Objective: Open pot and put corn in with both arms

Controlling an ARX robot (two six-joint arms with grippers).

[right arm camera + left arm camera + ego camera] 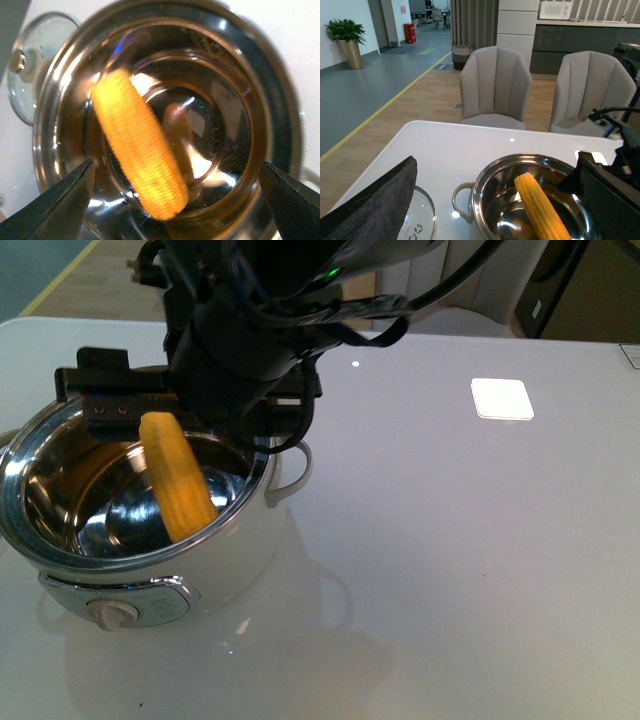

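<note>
The cream-white pot point(215, 575) stands open at the table's front left, its steel rim point(485, 175) and inside showing. The yellow corn point(178, 480) lies slanted inside it, one end raised, touching neither gripper; it looks blurred in the right wrist view point(137, 167). My right arm point(250, 340) hangs over the pot. Its gripper point(177, 200) is open, directly above the corn, fingers point(62, 202) wide apart. My left gripper point(505, 217) is open beside the pot, with one dark pad point(375, 200) over the glass lid point(420, 220). The lid lies flat on the table next to the pot.
The white table point(450, 570) stretches to the right of the pot, with a bright square reflection point(501, 398). Two grey chairs point(495, 85) stand past its far edge. The pot's looped handle point(295, 475) sticks out to the right.
</note>
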